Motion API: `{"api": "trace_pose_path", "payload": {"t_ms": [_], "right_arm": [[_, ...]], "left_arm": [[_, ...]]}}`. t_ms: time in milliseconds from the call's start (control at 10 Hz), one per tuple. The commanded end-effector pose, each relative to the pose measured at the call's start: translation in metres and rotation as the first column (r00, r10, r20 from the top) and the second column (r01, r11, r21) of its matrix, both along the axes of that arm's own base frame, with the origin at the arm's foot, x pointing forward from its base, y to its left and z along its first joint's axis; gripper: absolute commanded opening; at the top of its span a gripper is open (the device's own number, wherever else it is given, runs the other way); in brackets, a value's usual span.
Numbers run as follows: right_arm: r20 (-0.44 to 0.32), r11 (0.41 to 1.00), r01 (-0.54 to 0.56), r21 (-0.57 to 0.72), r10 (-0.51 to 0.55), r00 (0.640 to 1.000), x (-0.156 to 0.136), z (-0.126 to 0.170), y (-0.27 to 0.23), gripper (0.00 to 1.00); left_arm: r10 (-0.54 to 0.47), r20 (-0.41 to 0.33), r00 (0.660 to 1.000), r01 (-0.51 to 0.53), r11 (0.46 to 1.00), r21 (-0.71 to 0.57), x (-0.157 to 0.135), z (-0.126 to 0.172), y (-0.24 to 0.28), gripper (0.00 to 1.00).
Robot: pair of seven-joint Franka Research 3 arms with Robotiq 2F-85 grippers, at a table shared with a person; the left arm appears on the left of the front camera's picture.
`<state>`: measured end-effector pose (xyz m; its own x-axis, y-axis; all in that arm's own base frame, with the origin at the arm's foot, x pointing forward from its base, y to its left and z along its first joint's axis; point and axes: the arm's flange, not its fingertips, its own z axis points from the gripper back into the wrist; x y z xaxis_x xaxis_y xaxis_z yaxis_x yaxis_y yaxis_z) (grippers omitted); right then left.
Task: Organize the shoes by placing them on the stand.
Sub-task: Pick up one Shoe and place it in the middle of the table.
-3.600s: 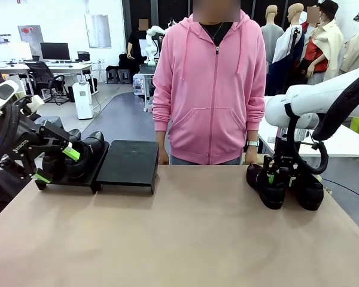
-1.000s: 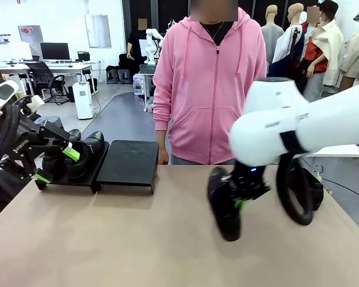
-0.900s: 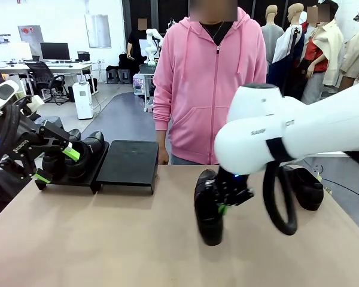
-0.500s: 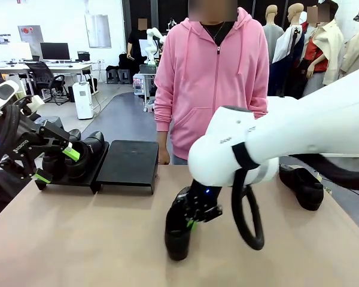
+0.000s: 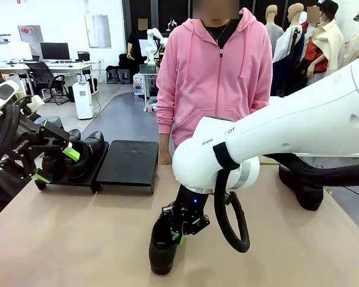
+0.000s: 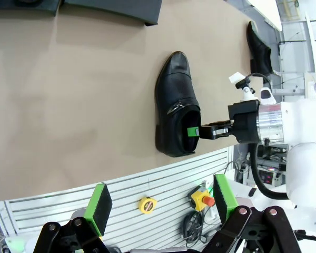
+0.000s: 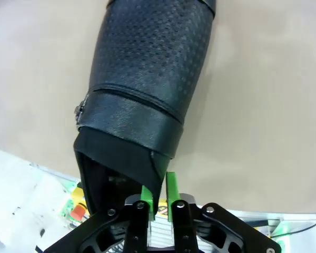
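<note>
Mid-table, near front edge: right gripper (image 5: pixel 180 236) clamped on collar of glossy black leather loafer (image 5: pixel 163 250), sole on tan tabletop (image 5: pixel 78 239). Left gripper (image 5: pixel 57 165) spread wide by low black stand (image 5: pixel 128 164), far left.

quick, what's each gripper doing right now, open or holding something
left gripper: open, holding nothing
right gripper: shut on the side of the collar of a black glossy leather slip-on shoe
</note>
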<state>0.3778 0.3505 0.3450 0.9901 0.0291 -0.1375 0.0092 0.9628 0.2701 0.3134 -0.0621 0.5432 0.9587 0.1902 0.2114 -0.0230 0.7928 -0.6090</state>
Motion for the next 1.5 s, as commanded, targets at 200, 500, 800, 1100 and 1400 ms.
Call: {"api": "trace_pose_path", "payload": {"t_ms": [200, 500, 800, 1100, 1400], "right_arm": [[-0.015, 1.0, -0.009, 0.012, 0.009, 1.0, 0.001, 0.006, -0.015, 1.0], [0.114, 0.998, 0.064, 0.011, -0.065, 0.991, -0.004, 0.083, -0.105, 1.0], [0.028, 0.962, 0.105, 0.252, -0.115, 0.993, -0.043, 0.169, -0.266, 1.0], [0.0, 0.91, 0.15, 0.387, -0.162, 0.987, -0.062, 0.168, -0.389, 1.0], [0.09, 0.852, 0.088, 0.517, -0.156, 0.984, -0.07, 0.139, -0.444, 1.0]], "left_arm": [[0.002, -0.003, 1.0, -0.002, 1.0, 0.0, -0.002, 0.0, 0.001, 1.0], [0.002, -0.003, 1.0, -0.002, 1.0, 0.0, -0.002, 0.0, 0.001, 1.0], [0.002, -0.003, 1.0, -0.002, 1.0, 0.0, -0.002, 0.0, 0.001, 1.0], [0.002, -0.003, 1.0, -0.002, 1.0, 0.0, -0.002, 0.0, 0.001, 1.0], [0.002, -0.003, 1.0, -0.002, 1.0, 0.0, -0.002, 0.0, 0.001, 1.0]]}}
